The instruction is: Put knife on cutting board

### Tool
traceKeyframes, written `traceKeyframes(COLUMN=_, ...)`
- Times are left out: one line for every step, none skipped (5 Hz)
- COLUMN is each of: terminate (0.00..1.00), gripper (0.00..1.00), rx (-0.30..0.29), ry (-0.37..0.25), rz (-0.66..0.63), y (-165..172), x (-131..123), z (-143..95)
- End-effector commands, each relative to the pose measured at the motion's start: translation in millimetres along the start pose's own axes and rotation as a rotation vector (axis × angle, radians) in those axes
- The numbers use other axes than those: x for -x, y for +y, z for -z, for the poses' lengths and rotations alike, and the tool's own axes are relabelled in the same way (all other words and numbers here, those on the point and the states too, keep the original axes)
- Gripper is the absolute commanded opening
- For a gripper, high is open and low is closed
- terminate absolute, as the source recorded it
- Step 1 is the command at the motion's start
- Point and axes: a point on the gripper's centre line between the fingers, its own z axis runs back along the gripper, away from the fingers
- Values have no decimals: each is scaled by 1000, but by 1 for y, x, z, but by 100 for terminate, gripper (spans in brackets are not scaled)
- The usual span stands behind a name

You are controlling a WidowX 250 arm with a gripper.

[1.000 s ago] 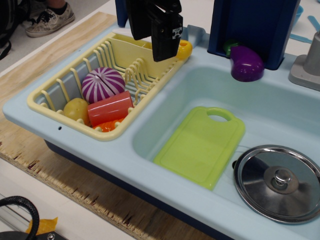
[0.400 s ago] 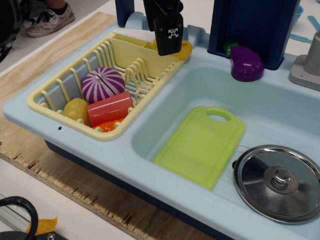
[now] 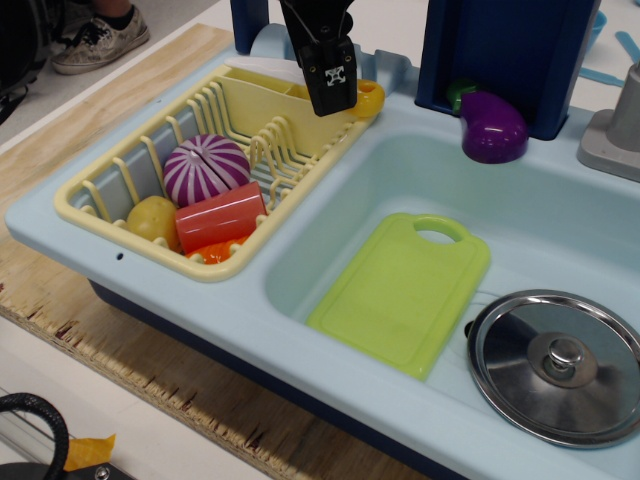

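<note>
The knife lies across the far rim of the dish rack, its cream-white blade (image 3: 262, 68) pointing left and its yellow handle (image 3: 371, 97) to the right. My gripper (image 3: 332, 98) comes down from the top of the view right over the knife's middle, hiding it there. Its black fingers (image 3: 330, 72) overlap, so I cannot tell whether they are open or shut, or whether they touch the knife. The lime-green cutting board (image 3: 400, 292) lies flat in the sink basin, handle hole at the far end, with nothing on it.
The pale-yellow dish rack (image 3: 98, 214) holds a purple onion (image 3: 205, 168), a yellow potato (image 3: 152, 218) and a red block (image 3: 220, 215). A steel lid (image 3: 555, 365) lies right of the board. A purple eggplant (image 3: 493, 127) sits at the sink's back edge below a blue panel (image 3: 505, 50).
My gripper has shifted right and turned, and is now over the knife's middle. The knife and the board have not moved.
</note>
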Motion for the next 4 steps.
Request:
traceKeyframes(terminate=0, gripper=100, rx=-4, ry=-30, rz=31, y=9, x=-11, z=8)
traceKeyframes(terminate=0, gripper=100, rx=18, ry=-14, rz=21, y=9, x=-14, z=16)
traceKeyframes(terminate=0, gripper=0, rx=5, ry=-16, rz=-1, y=5, x=-13, z=17)
traceKeyframes(terminate=0, gripper=0, rx=-13, ry=-8, rz=-17, y=-3, x=-14, z=12)
